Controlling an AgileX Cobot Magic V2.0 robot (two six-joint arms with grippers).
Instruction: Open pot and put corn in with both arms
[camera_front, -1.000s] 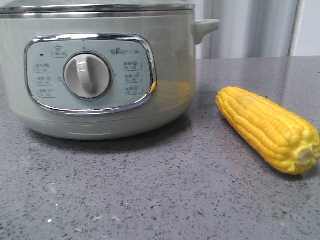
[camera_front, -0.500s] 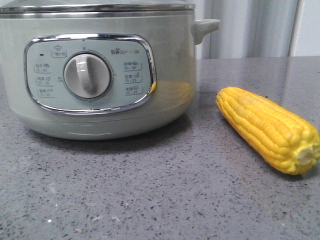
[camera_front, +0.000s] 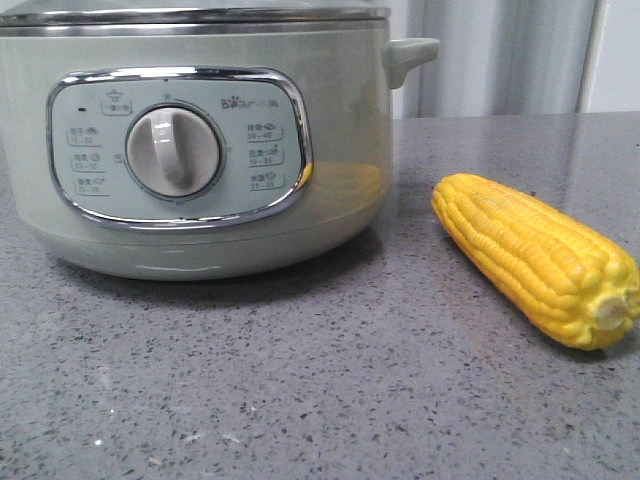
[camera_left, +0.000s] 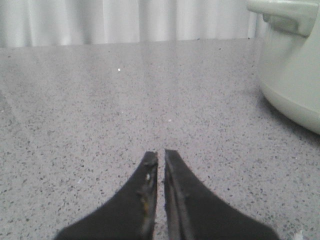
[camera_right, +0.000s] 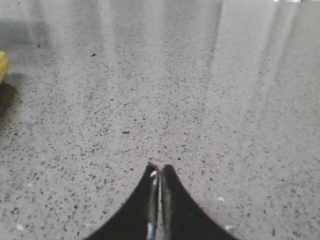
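Note:
A pale green electric pot (camera_front: 200, 150) with a dial (camera_front: 175, 152) stands at the left in the front view, its lid (camera_front: 200, 14) on. A yellow corn cob (camera_front: 535, 258) lies on the grey counter to its right. Neither gripper shows in the front view. In the left wrist view my left gripper (camera_left: 161, 154) is shut and empty over bare counter, with the pot's side and handle (camera_left: 282, 15) off to one side. In the right wrist view my right gripper (camera_right: 159, 169) is shut and empty, with a sliver of the corn (camera_right: 3, 65) at the frame's edge.
The counter (camera_front: 320, 380) is grey speckled stone. Pale curtains (camera_front: 500, 55) hang behind it. The pot's side handle (camera_front: 410, 52) sticks out toward the corn.

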